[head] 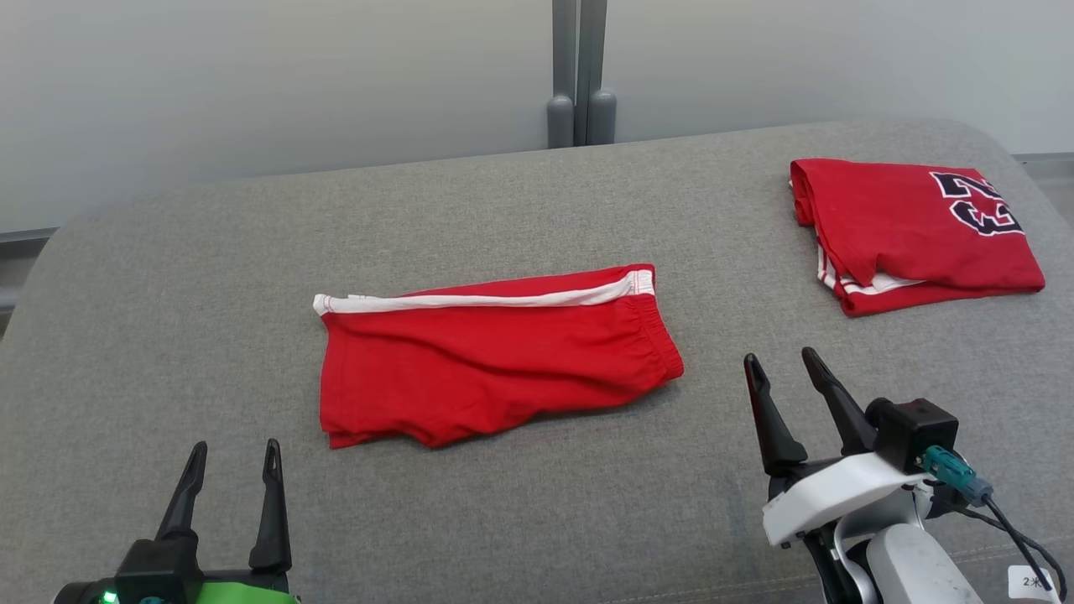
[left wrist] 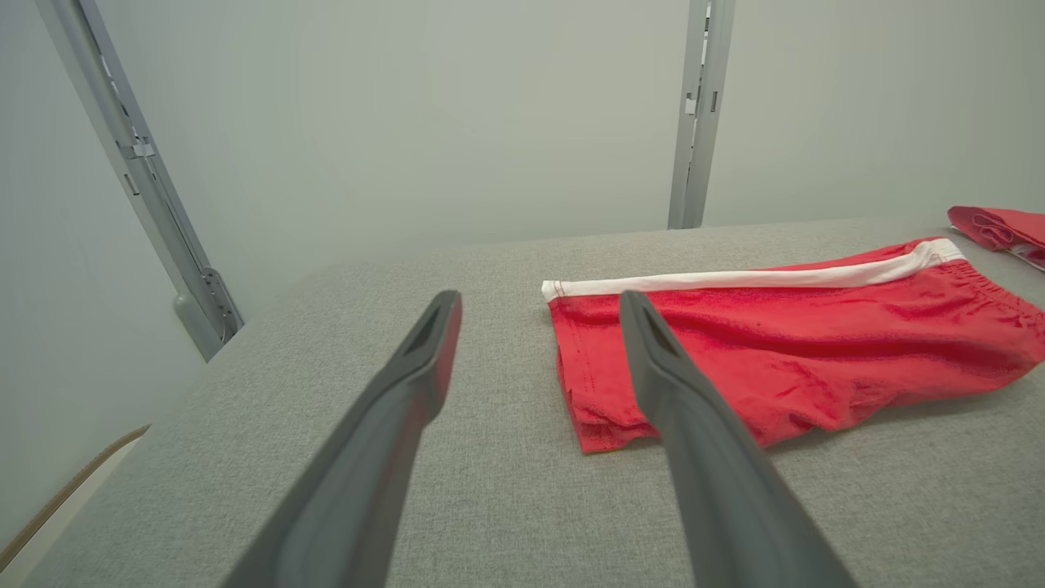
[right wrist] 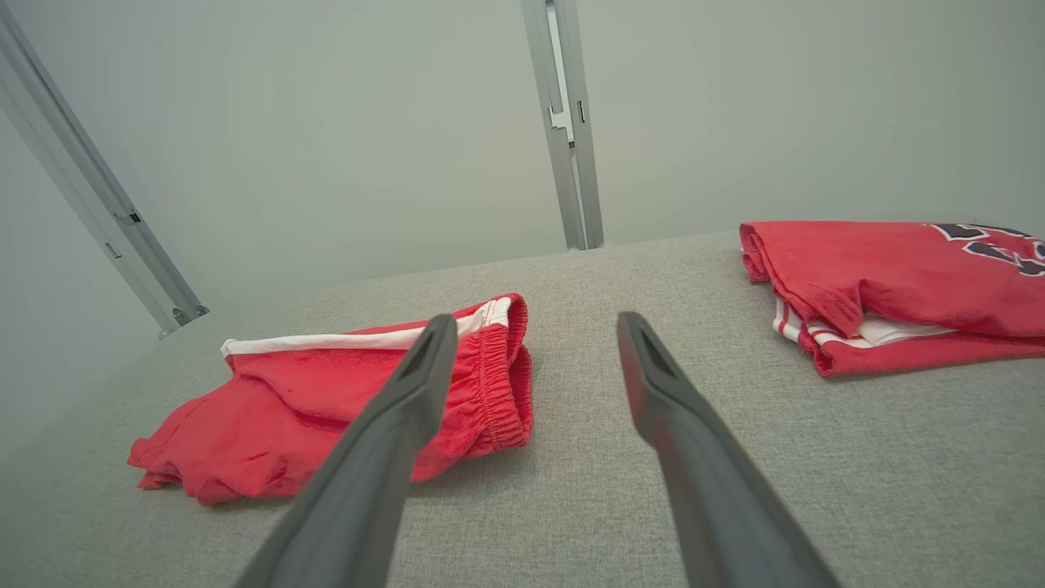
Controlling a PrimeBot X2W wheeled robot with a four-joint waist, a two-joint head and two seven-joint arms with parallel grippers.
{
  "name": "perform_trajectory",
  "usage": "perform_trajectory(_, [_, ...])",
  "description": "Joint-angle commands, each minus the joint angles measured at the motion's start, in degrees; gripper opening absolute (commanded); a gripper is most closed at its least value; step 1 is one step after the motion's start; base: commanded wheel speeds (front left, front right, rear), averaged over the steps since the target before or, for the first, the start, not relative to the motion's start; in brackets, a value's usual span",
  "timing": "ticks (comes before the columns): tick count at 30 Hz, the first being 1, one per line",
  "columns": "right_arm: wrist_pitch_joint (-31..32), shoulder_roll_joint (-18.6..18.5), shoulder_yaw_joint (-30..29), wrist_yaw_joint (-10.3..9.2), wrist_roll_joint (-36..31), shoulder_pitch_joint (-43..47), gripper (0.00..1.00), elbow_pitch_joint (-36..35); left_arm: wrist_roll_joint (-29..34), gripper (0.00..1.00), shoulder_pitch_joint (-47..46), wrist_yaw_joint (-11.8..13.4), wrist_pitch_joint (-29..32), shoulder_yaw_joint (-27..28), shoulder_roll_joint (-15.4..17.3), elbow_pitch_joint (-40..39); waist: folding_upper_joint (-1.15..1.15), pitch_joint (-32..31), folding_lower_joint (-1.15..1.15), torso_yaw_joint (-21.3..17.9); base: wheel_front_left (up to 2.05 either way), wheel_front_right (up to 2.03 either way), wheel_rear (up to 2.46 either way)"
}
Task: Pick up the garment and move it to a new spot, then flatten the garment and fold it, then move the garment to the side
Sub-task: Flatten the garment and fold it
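The garment [head: 491,361] is a pair of red shorts with a white side stripe, folded in half and lying flat in the middle of the grey padded surface [head: 537,520]. Its elastic waistband points right. My left gripper [head: 234,454] is open at the lower left, short of the shorts' near left corner and apart from them. My right gripper [head: 782,358] is open just right of the waistband, not touching it. The left wrist view has the garment [left wrist: 800,351] beyond the right finger; the right wrist view has the garment [right wrist: 326,400] behind the left finger.
A folded red jersey [head: 914,231] with dark numerals and white trim lies at the far right of the surface, and the same jersey [right wrist: 898,286] is at the right of the right wrist view. A grey post [head: 579,75] stands against the pale wall behind.
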Motion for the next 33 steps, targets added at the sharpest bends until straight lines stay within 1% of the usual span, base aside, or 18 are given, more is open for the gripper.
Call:
perform_trajectory(1, [0.23,0.17,-0.08,0.0,-0.52,0.23,1.0,0.02,0.39,1.0,-0.07,-0.05,0.04,0.05,-0.25,0.15,0.0,0.08,0.0,-0.1,0.0,0.0,0.0])
perform_trajectory(33, [0.77,0.51,0.27,0.0,-0.96,0.22,1.0,-0.44,1.1,1.0,-1.06,-0.17,0.04,0.43,-0.61,0.64,0.0,0.21,0.0,-0.85,0.0,0.0,0.0])
